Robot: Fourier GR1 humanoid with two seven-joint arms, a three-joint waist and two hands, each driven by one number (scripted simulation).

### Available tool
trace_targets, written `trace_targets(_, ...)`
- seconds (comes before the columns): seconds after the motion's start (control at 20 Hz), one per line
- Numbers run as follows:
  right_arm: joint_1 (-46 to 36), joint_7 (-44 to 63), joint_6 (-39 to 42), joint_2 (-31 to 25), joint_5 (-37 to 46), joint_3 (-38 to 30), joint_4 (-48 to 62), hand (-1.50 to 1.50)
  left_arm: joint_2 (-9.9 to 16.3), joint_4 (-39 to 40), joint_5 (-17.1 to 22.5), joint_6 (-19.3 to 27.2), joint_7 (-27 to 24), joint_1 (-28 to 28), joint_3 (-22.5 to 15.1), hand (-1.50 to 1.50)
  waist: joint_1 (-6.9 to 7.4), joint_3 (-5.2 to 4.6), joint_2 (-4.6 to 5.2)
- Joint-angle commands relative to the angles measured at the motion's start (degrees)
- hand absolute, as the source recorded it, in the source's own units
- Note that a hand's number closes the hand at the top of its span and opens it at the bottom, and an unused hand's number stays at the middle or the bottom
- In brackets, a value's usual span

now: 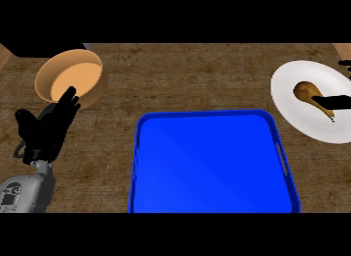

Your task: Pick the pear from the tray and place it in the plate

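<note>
Tray (pixel 211 165), blue, sits mid-counter. White plate (pixel 311 75) at right carries the brown pear (pixel 308 92). Left hand (pixel 49 127) rests open beside an orange bowl (pixel 69 77). Right hand (pixel 344 101), fingers spread, touches the pear without gripping.

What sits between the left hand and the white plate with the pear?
In the head view, the blue tray lies between the left hand and the plate holding the pear.

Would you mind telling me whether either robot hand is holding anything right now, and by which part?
The right robot hand touches the pear on the plate; whether it grips is unclear. The left robot hand holds nothing.
</note>
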Motion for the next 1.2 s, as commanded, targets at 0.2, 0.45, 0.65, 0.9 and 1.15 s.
trace_targets(0.2,-3.4,-13.9,3.5,3.6,-12.3,-4.8,-7.8,-1.50,0.4,-0.8,0.1,0.2,1.6,-0.4,0.6,0.00,-0.63,-0.04,-0.54)
trace_targets(0.45,-1.2,-6.8,10.6,4.0,-21.5,-9.9,-10.5,-1.50,-1.4,-1.4,-1.9,2.1,0.1,1.5,-0.9,0.00,-1.13,-0.06,-0.57)
trace_targets(0.65,1.4,-0.3,21.2,3.3,-27.3,-10.8,-14.5,-1.50,0.1,-3.0,0.2,-0.2,0.2,3.7,0.5,0.00,-1.47,-0.12,-0.82)
trace_targets(0.9,7.6,-0.4,24.3,1.8,-32.2,-10.1,-20.0,-1.50,-1.0,-5.5,-1.1,0.8,2.6,4.4,-0.7,0.00,-0.90,-0.10,-0.49)
trace_targets(1.15,11.9,-8.5,25.0,-1.1,-34.8,-10.7,-16.7,-1.50,-0.7,-2.5,-0.5,-0.1,0.5,2.3,0.7,0.00,-0.78,-0.08,-0.35)
